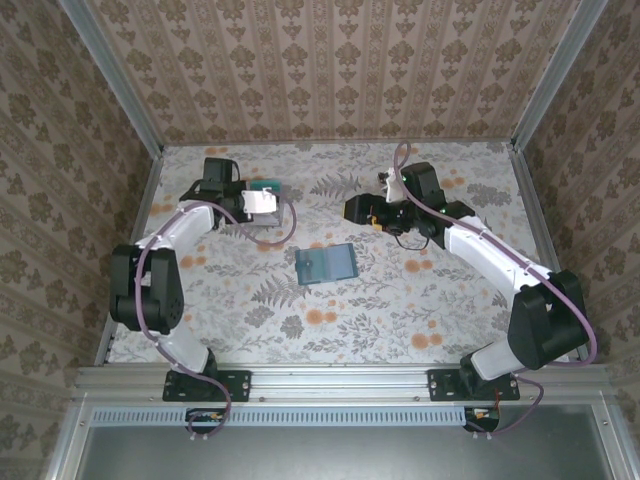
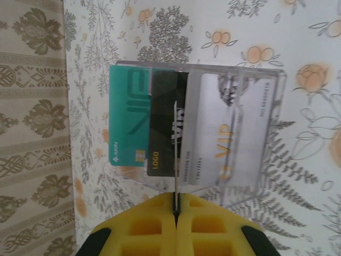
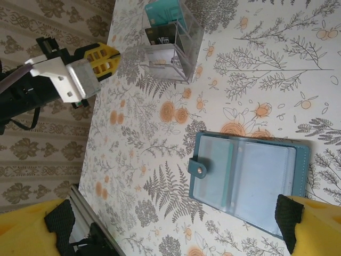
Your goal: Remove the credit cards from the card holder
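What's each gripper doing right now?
Left gripper: shut on a card, held edge-on.
Right gripper: open, holding nothing.

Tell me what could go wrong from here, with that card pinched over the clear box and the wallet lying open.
1. The left gripper is shut on a thin card, held edge-on and aimed at the clear box. The box already holds three cards, so a release could leave this one wedged crookedly or outside the box.
2. The card holder lies open with nothing pinning it. The right gripper is open nearby, and tugging a sleeve may drag the whole holder.
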Controlling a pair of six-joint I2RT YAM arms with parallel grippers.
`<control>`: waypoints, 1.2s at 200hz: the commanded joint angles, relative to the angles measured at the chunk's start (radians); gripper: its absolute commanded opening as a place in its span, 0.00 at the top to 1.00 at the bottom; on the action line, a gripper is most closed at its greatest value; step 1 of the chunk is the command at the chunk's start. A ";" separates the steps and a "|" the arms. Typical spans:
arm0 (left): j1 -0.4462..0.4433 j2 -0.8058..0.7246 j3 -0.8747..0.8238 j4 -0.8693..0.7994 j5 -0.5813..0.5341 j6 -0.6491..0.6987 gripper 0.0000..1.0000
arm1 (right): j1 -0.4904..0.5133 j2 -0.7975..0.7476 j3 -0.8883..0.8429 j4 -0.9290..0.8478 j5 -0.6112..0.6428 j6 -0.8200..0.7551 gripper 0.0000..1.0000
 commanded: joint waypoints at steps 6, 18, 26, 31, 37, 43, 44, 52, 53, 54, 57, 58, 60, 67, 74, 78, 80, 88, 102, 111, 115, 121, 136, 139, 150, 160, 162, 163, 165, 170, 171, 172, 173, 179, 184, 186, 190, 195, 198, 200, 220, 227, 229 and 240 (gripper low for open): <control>0.010 0.040 0.059 0.023 0.048 0.059 1.00 | -0.004 0.008 0.042 -0.034 0.027 0.011 0.00; 0.008 0.058 0.069 0.020 0.054 0.070 1.00 | -0.004 0.017 0.046 -0.035 0.027 0.012 0.00; 0.008 0.072 0.074 0.021 0.056 0.079 1.00 | -0.004 0.022 0.048 -0.035 0.025 0.013 0.00; 0.008 0.077 0.077 0.022 0.058 0.079 1.00 | -0.004 0.025 0.050 -0.035 0.024 0.014 0.00; 0.008 0.086 0.082 0.024 0.061 0.076 1.00 | -0.004 0.028 0.050 -0.036 0.023 0.016 0.00; 0.008 0.093 0.087 0.026 0.062 0.069 1.00 | -0.004 0.028 0.050 -0.034 0.024 0.018 0.00; 0.008 0.095 0.088 0.026 0.062 0.068 1.00 | -0.003 0.028 0.050 -0.033 0.025 0.018 0.00; 0.008 0.105 0.098 0.017 0.064 0.067 1.00 | -0.004 0.031 0.050 -0.031 0.027 0.019 0.00; 0.009 0.107 0.098 0.015 0.064 0.067 1.00 | -0.004 0.031 0.049 -0.031 0.027 0.019 0.00; 0.009 0.108 0.100 0.013 0.065 0.068 1.00 | -0.004 0.031 0.049 -0.031 0.027 0.019 0.00; 0.008 0.112 0.105 0.009 0.064 0.070 1.00 | -0.004 0.031 0.049 -0.030 0.026 0.020 0.00; 0.008 0.113 0.105 0.007 0.064 0.070 1.00 | -0.004 0.032 0.049 -0.031 0.026 0.019 0.00; 0.009 0.115 0.107 0.005 0.064 0.070 1.00 | -0.004 0.032 0.049 -0.030 0.027 0.021 0.00; 0.008 0.122 0.111 0.006 0.064 0.069 1.00 | -0.003 0.034 0.048 -0.031 0.027 0.020 0.00; 0.009 0.129 0.111 0.009 0.064 0.066 1.00 | -0.004 0.034 0.049 -0.030 0.028 0.021 0.00; 0.008 0.132 0.112 0.011 0.063 0.066 1.00 | -0.004 0.034 0.049 -0.031 0.028 0.021 0.00; 0.008 0.134 0.111 0.012 0.063 0.067 1.00 | -0.004 0.034 0.049 -0.030 0.028 0.021 0.00; 0.008 0.140 0.112 0.014 0.063 0.068 1.00 | -0.004 0.037 0.049 -0.030 0.027 0.020 0.00; 0.008 0.151 0.113 0.015 0.066 0.064 1.00 | -0.004 0.043 0.049 -0.030 0.025 0.020 0.00; 0.008 0.158 0.116 0.013 0.066 0.062 1.00 | -0.004 0.045 0.049 -0.030 0.023 0.020 0.00; 0.009 0.161 0.118 0.011 0.064 0.062 1.00 | -0.004 0.046 0.049 -0.030 0.023 0.022 0.00; 0.008 0.166 0.121 0.013 0.062 0.060 1.00 | -0.004 0.046 0.050 -0.030 0.022 0.023 0.00; 0.009 0.177 0.125 0.011 0.055 0.058 1.00 | -0.004 0.050 0.050 -0.029 0.019 0.022 0.00; 0.009 0.179 0.127 0.011 0.056 0.058 1.00 | -0.004 0.050 0.051 -0.030 0.019 0.020 0.00; 0.009 0.184 0.128 0.010 0.056 0.058 1.00 | -0.004 0.052 0.052 -0.030 0.020 0.021 0.00; 0.009 0.188 0.132 0.003 0.061 0.055 1.00 | -0.004 0.055 0.053 -0.029 0.018 0.021 0.00; 0.011 0.189 0.132 0.003 0.063 0.055 1.00 | -0.004 0.055 0.053 -0.030 0.019 0.020 0.00; 0.010 0.189 0.132 0.003 0.063 0.055 1.00 | -0.004 0.055 0.053 -0.029 0.019 0.020 0.00; 0.010 0.190 0.132 0.003 0.064 0.054 1.00 | -0.004 0.056 0.053 -0.029 0.019 0.020 0.00; 0.010 0.191 0.133 0.003 0.065 0.052 1.00 | -0.004 0.058 0.054 -0.028 0.019 0.021 0.00; 0.010 0.192 0.133 0.003 0.065 0.052 1.00 | -0.004 0.057 0.054 -0.028 0.019 0.021 0.00; 0.009 0.192 0.133 0.003 0.065 0.052 1.00 | -0.004 0.058 0.053 -0.028 0.018 0.021 0.00; 0.009 0.193 0.133 0.003 0.065 0.052 1.00 | -0.004 0.058 0.053 -0.028 0.018 0.022 0.00; 0.008 0.195 0.135 0.001 0.064 0.052 0.96 | -0.004 0.059 0.053 -0.027 0.018 0.023 0.00; 0.009 0.198 0.135 0.003 0.064 0.052 0.85 | -0.004 0.061 0.054 -0.025 0.015 0.022 0.00; 0.008 0.199 0.133 0.003 0.064 0.051 0.81 | -0.004 0.061 0.055 -0.025 0.015 0.022 0.00; 0.009 0.200 0.134 0.006 0.063 0.049 0.79 | -0.004 0.062 0.055 -0.025 0.013 0.023 0.00; 0.008 0.202 0.135 0.006 0.062 0.048 0.79 | -0.004 0.064 0.056 -0.024 0.009 0.023 0.00; 0.010 0.203 0.136 0.006 0.062 0.045 0.78 | -0.003 0.065 0.056 -0.024 0.009 0.024 0.00; 0.009 0.202 0.137 0.008 0.062 0.044 0.77 | -0.004 0.065 0.056 -0.023 0.008 0.023 0.00; 0.010 0.210 0.148 0.037 0.051 0.011 0.66 | -0.004 0.069 0.052 -0.014 0.004 0.030 0.00; 0.010 0.213 0.156 0.048 0.043 -0.007 0.65 | -0.004 0.068 0.050 -0.010 0.004 0.033 0.00; 0.010 0.214 0.159 0.052 0.040 -0.015 0.64 | -0.004 0.069 0.050 -0.010 0.003 0.033 0.00; 0.009 0.217 0.176 0.074 0.031 -0.058 0.62 | -0.004 0.071 0.053 -0.010 0.000 0.033 0.00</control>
